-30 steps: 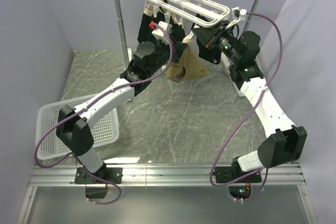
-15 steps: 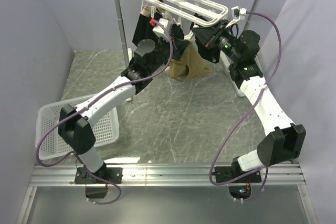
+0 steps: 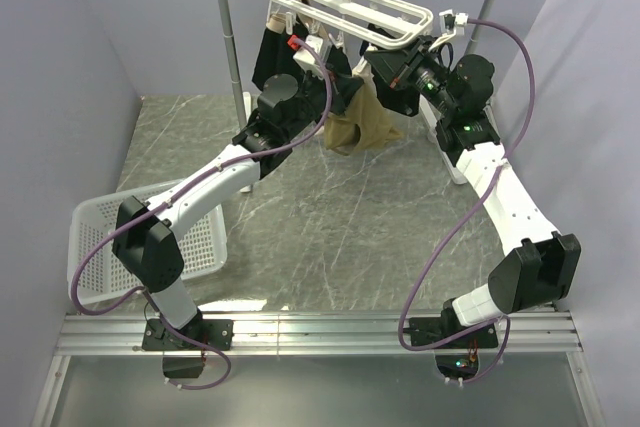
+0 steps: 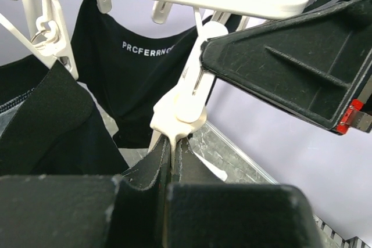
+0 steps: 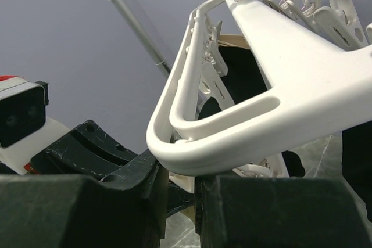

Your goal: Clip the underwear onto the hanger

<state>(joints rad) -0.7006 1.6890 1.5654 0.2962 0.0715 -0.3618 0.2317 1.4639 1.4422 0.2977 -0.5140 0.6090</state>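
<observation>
Grey marbled tabletop (image 3: 330, 237), lilac walls. Tan underwear (image 3: 362, 127) hangs bunched in the air just under the near edge of the hanger (image 3: 350, 2), between the two arms and off the tabletop. On the right gripper (image 3: 388, 75) the jaws are nearly together, pinching a white clip below the frame's rounded corner. On the left gripper (image 4: 173, 149) the jaws are closed on the fabric at the lower end of that white clip (image 4: 180, 105) dangling from the frame. Behind it, black briefs (image 4: 139, 56) with white lettering are clipped up. Hanger hooked on the pole rack (image 3: 228, 37). White mesh basket (image 3: 100, 237) at left, well apart.
</observation>
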